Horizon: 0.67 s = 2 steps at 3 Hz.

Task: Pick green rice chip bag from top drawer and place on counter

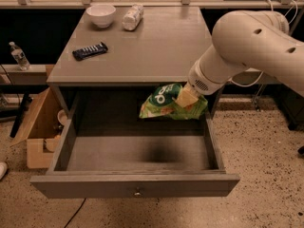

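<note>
We've got the gripper (186,98) clamped on the green rice chip bag (161,104), hanging in the air over the open top drawer (135,185), just below the counter (156,46) edge. Up top: candy bar (90,51), white bowl (100,14), tipped-over bottle (132,17).
</note>
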Each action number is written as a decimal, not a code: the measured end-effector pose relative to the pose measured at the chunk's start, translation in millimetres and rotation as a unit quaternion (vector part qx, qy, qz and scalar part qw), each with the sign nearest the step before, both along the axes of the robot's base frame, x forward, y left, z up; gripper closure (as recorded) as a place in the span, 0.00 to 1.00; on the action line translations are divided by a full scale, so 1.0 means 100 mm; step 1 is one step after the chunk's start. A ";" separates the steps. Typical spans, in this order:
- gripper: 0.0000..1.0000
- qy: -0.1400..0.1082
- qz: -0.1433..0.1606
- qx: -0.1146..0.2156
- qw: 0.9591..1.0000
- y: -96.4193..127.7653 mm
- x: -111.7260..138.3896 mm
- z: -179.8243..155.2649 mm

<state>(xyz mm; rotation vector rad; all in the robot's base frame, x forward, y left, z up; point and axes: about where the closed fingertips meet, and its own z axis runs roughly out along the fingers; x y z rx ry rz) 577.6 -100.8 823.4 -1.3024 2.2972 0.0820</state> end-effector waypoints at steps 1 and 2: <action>1.00 -0.008 -0.014 0.002 1.000 -0.16 -0.12 0.18; 1.00 -0.026 -0.050 -0.006 0.998 -0.50 -0.32 0.52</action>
